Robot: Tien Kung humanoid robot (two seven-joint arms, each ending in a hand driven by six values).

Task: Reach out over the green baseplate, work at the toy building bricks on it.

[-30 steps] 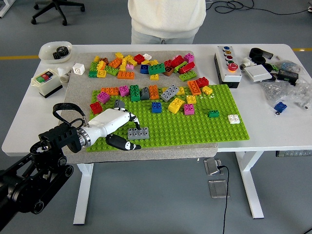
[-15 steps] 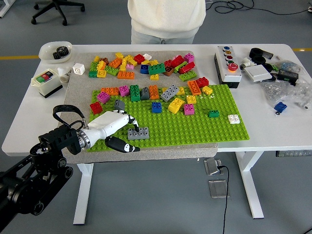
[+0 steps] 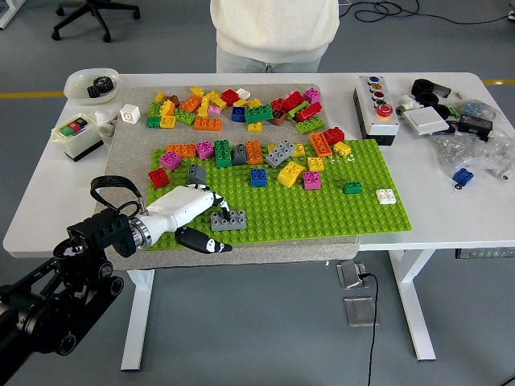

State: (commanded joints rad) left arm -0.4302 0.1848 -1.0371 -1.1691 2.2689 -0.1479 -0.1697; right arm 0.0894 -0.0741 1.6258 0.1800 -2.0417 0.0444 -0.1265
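Note:
The green baseplate (image 3: 322,205) lies on a grey mat, with a row of coloured bricks along its far edge. A grey 2x4 brick (image 3: 229,221) sits near its front left corner. My left hand (image 3: 212,226), white-backed with black fingers, reaches in from the lower left. Its curled fingertips (image 3: 219,207) rest at the grey brick's left end and top, while the black thumb (image 3: 203,240) lies apart along the baseplate's front edge. The hand does not close round the brick. A small green brick (image 3: 352,188) and a white brick (image 3: 386,195) stand at the right. My right arm is out of view.
A heap of loose bricks (image 3: 233,104) lies on the mat behind the baseplate. A person in a white sweater (image 3: 273,32) stands at the far side, hands unseen. A button box (image 3: 375,108) and clutter (image 3: 459,121) sit right; a white bowl (image 3: 91,83) and switch box (image 3: 76,135) left.
My left hand has crept slightly down, bringing its fingertips further onto the grey brick. The brick has hardly shifted.

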